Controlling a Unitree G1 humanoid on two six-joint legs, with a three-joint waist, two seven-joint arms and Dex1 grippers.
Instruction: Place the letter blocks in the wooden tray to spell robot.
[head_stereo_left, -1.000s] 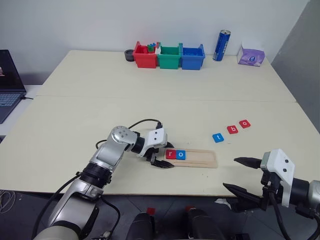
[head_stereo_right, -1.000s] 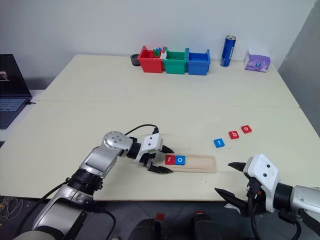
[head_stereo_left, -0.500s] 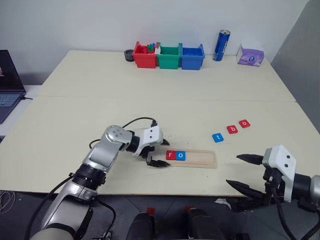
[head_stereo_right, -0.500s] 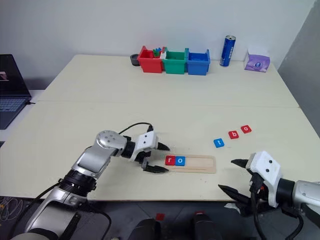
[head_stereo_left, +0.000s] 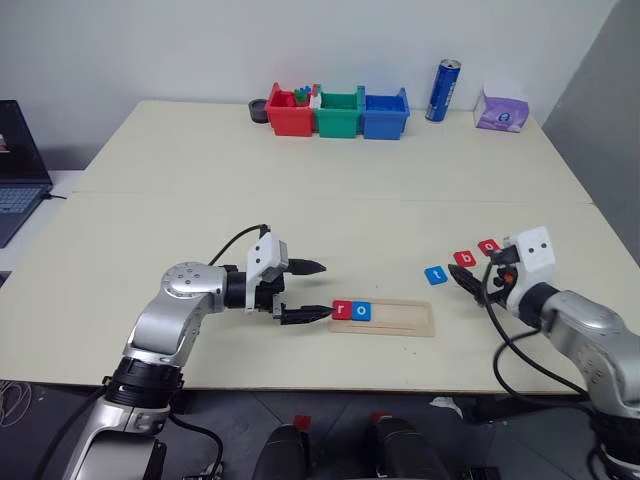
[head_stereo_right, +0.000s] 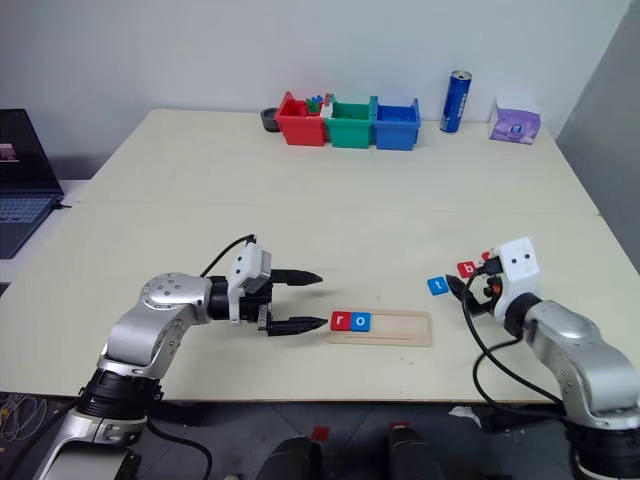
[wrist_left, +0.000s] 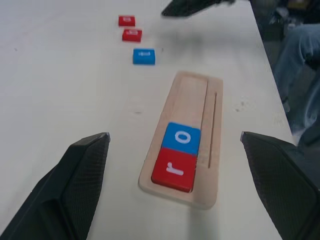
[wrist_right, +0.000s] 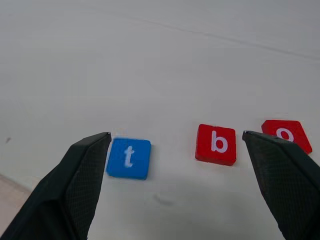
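Head views: wooden tray (head_stereo_left: 383, 316) near table's front edge, red r block (head_stereo_left: 342, 309) and blue o block (head_stereo_left: 361, 311) seated at its left end; 3 slots' worth of groove bare. Left gripper (head_stereo_left: 308, 290) wide, empty, just left of tray. Right gripper (head_stereo_right: 470, 290) near the 3 loose tiles, apparently wide.

Left wrist view: r and o touching, square in groove; tray end between wide fingers (wrist_left: 82, 172).

Right wrist view: blue t block (wrist_right: 129, 158), red b block (wrist_right: 216, 144), red o block (wrist_right: 286, 134) in a row, apart.

Risk: t nearest tray yet b due next; wrong pick likely. Flat tiles could slip or skid into neighbours.
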